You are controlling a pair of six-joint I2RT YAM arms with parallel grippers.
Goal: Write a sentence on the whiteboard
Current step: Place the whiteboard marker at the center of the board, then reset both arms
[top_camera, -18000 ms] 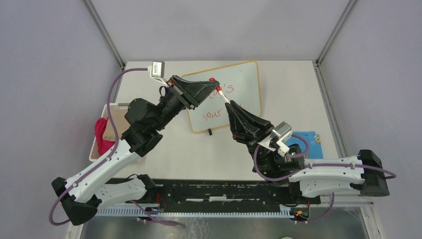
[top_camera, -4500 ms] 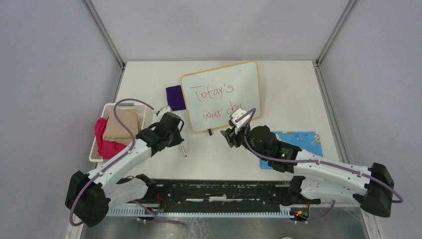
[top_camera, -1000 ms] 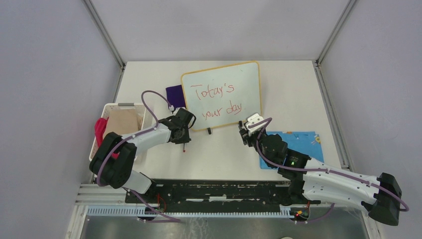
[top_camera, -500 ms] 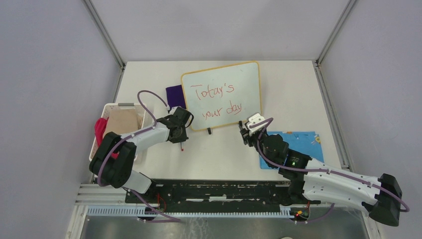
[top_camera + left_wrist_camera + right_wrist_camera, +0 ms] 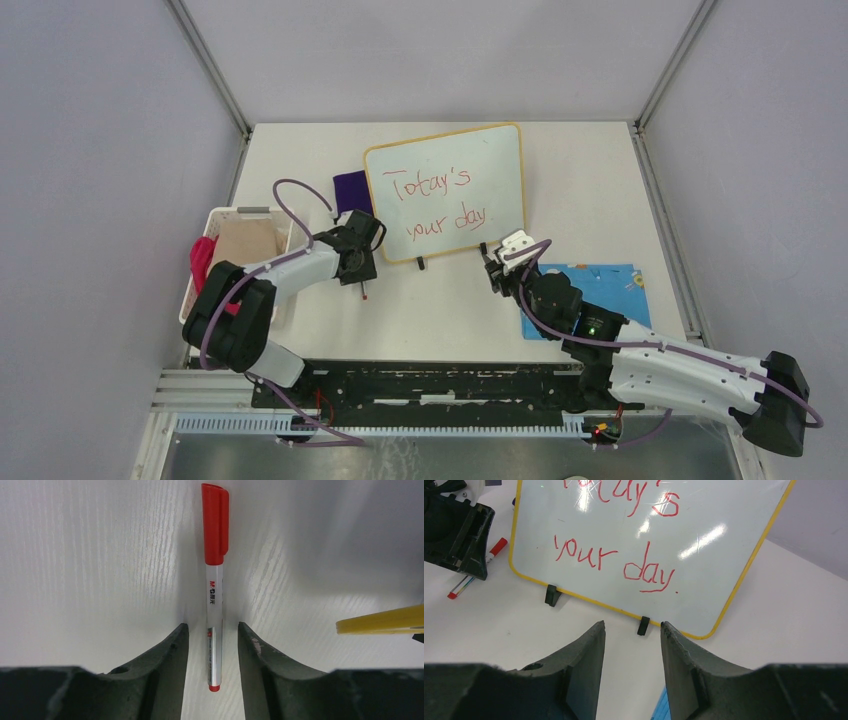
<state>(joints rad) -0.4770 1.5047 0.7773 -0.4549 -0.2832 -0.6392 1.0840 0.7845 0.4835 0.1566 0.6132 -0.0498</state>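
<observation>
Tabletop: a flat white tabletop [image 5: 580,180] holds everything.
Whiteboard: the shiny white board with rounded corners and a thin yellow frame [image 5: 500,160] sits at the back middle of the tabletop. Two small black feet [image 5: 552,595] are on its near edge.
Sentence: thin red marker words [image 5: 428,186] fill the board in two lines, "Totay's" on top and "your day" below. A short red line runs under "day" and a dot comes after it.
Pen: a marker with a red cap and a white and silver body [image 5: 215,580] lies flat on the tabletop, just in front of the board's near left corner. Red letters on its body say "M&G". The tiny signs next to them are too small to read.
Left jaws: the two dark fingers [image 5: 167,652] are apart, one on each side of the pen's back end. There is a thin gap on both sides, so they are not squeezing it.
Right jaws: they are apart with nothing between them, near the board's near right corner and facing the words.
In the way: from above, the left arm's head hides most of the pen, and only a small red end peeks out.
Purple thing: a dark purple flat square [image 5: 350,187] lies by the board's left edge, partly hidden by the board.
Basket: a white plastic basket [image 5: 235,211] sits at the left edge of the tabletop. It holds a tan cloth [image 5: 245,245] and a pink-red cloth [image 5: 203,258].
Blue cloth: a blue patterned cloth [image 5: 615,275] lies on the right, partly under the right arm.
</observation>
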